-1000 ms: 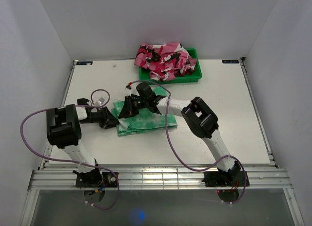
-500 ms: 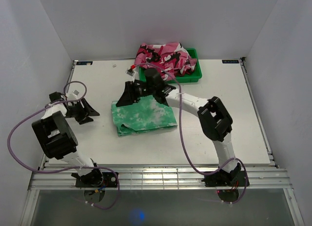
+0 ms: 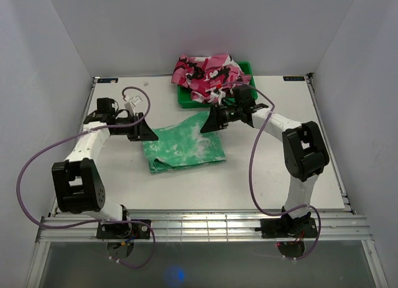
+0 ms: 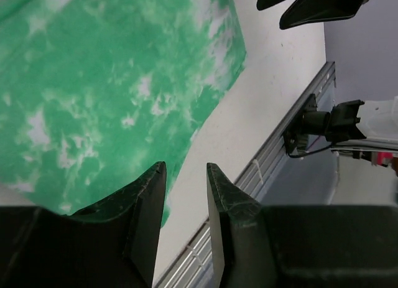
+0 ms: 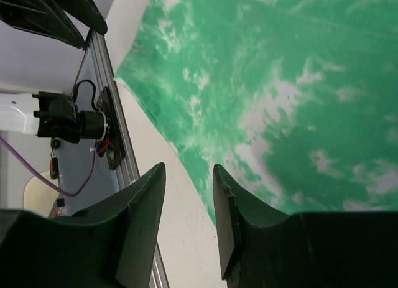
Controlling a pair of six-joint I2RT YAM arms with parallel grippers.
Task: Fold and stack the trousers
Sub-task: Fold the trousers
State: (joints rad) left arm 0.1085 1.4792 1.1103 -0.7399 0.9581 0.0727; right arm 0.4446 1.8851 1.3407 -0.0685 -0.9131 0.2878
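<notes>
Cloth trousers (image 3: 183,148), bright green with cloudy white blotches, lie folded flat at the centre of the overhead frame on the white table (image 3: 280,163). The left gripper (image 3: 149,131) is at their upper-left edge and the right gripper (image 3: 207,123) at their upper-right corner, just below a green plastic bin (image 3: 249,98) heaped with pink patterned cloth (image 3: 208,73).

In the left wrist view, the left gripper (image 4: 185,170) shows a narrow, empty gap, and the trousers (image 4: 112,83) fill the upper left.

In the right wrist view, the right gripper (image 5: 188,171) is likewise narrowly parted and holds nothing. The trousers (image 5: 298,101) spread across the upper right.

White-black arms (image 3: 93,142), seemingly purple cables (image 3: 250,170)
</notes>
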